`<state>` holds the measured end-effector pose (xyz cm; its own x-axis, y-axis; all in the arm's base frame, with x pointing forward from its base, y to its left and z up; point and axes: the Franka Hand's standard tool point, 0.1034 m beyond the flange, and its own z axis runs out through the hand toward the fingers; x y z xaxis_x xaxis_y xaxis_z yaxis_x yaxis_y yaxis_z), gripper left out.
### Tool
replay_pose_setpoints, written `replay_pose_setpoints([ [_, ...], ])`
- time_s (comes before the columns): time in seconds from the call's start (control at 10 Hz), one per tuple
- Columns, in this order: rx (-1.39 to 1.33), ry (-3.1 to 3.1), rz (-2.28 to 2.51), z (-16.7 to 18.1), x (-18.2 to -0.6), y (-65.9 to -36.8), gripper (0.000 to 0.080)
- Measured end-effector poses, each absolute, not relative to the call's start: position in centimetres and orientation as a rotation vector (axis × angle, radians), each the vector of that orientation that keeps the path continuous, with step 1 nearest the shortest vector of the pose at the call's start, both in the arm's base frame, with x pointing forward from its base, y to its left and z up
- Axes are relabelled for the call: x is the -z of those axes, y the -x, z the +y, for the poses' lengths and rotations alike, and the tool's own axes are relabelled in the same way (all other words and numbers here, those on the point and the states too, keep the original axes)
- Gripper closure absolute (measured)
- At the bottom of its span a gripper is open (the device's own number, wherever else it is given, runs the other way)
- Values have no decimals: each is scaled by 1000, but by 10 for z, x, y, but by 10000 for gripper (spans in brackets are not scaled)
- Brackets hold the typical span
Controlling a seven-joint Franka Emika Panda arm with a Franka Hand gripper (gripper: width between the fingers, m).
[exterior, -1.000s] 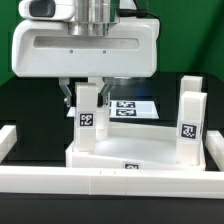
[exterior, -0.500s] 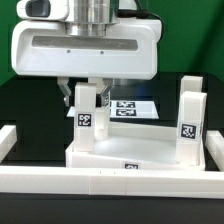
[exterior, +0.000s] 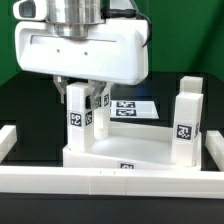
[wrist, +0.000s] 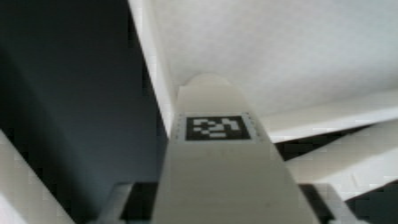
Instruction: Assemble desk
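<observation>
While jaws grip leg point(exterior: 78, 118), tabletop point(exterior: 130, 152) holds it.

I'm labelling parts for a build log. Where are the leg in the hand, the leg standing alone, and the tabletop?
Held leg point(exterior: 76, 120): exterior view, on its tagged front face.
Free-standing leg point(exterior: 187, 122): exterior view, front face above its tag.
Tabletop point(exterior: 150, 155): exterior view, bare upper surface.

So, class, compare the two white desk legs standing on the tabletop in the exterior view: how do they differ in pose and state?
The left leg sits between the fingers of the gripper; the right leg stands free, with nothing touching it. The left leg leans slightly; the right leg stands upright. The left leg is partly hidden by the gripper; the right leg is in full view. Both are white blocks bearing a black-and-white tag, at opposite ends of the tabletop.
</observation>
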<state>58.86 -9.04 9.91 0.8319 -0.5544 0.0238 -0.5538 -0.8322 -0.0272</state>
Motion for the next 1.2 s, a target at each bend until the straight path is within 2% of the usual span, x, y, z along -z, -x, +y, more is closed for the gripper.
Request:
replay_pose_setpoints([
  [0.6,13,2605,1681,-90,-98,-587,509],
  [1.1,7,2400,1961,-89,-98,-588,509],
  [1.2,8,2437,1917,-89,-98,-587,412],
])
